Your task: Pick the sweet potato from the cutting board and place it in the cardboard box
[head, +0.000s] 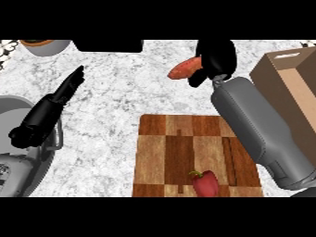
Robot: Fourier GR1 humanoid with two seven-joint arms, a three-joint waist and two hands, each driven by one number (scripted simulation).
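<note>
Presently, the sweet potato (pixel 184 69) is recorded off the cutting board (pixel 180 148), held above the marble counter (pixel 119 92) in the right hand (pixel 215 58), whose fingers are curled round its thicker end while the tapered tip projects to the left. Handling, as judged: a stiff, dense root, moderately heavy for its bulk, with a dry skin unlikely to slip and no fragility worth noting; a hold across the broad middle is judged best, since the tapering ends offer less purchase. Left hand (pixel 51 109): entered as idle at the left of the view, fingers straight and holding nothing. Cardboard box (pixel 304 92): placed at the right edge, close beside the right forearm, open at the top with a slot handle cut in its far wall; no contents are seen in the visible interior. Bowl (pixel 45 46): noted at the top left, contents not legible. Red pepper (pixel 205 183): left lying at the board's near edge.
</note>
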